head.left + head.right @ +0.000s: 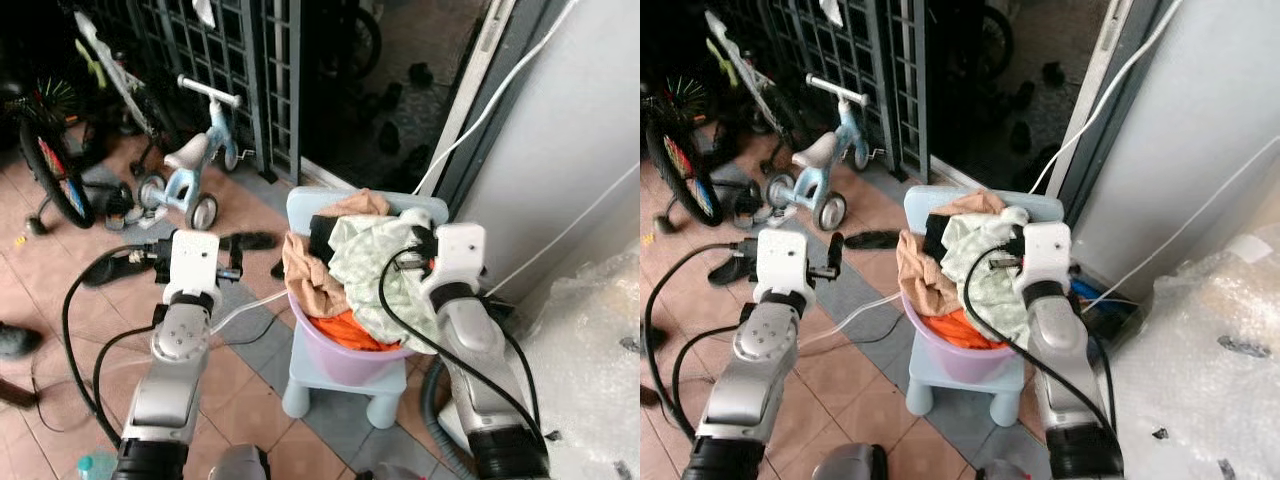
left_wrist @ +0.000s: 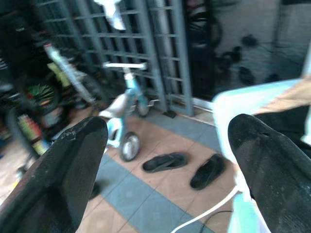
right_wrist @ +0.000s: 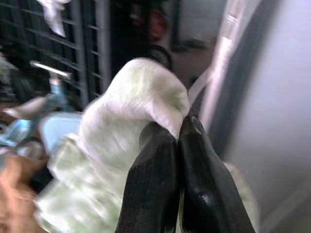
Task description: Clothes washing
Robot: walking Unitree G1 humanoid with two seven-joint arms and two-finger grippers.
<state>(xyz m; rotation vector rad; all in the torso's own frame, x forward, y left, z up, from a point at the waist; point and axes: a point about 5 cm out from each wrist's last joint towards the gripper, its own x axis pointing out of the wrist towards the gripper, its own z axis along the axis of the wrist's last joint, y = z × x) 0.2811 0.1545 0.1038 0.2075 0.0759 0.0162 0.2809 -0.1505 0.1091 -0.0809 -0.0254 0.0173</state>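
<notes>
Right gripper (image 3: 179,133): nearest to my wrist camera, its two black fingers are pressed together on a fold of the pale green cloth (image 3: 131,97); I see no gap between them.
Pale green cloth: it drapes over the top and the 3 o'clock side of the laundry heap, as I see it from the head camera, and rises to the pinched fold.
Laundry heap: a peach garment (image 1: 312,275) hangs over the rim at 9 o'clock, an orange garment (image 1: 345,330) lies low at 6 o'clock, and something black (image 1: 322,235) sits at 12 o'clock.
Purple basin (image 1: 350,362): I see it holding the clothes and standing on the seat of the light blue chair (image 1: 335,385).
Left gripper (image 1: 232,255): I read it as wide open and holding nothing, at 9 o'clock of the basin, apart from it, above the tiled floor (image 1: 240,380).
Slippers (image 2: 187,167): a dark pair lies on the tiles between the spread fingers in my left wrist camera.
Blue balance bike (image 1: 190,160): at 10 o'clock, near the dark metal gate (image 1: 215,50).
White cable (image 1: 500,90): at 1 o'clock, running up the grey wall (image 1: 570,120).
Bubble wrap (image 1: 590,350): at 4 o'clock.
</notes>
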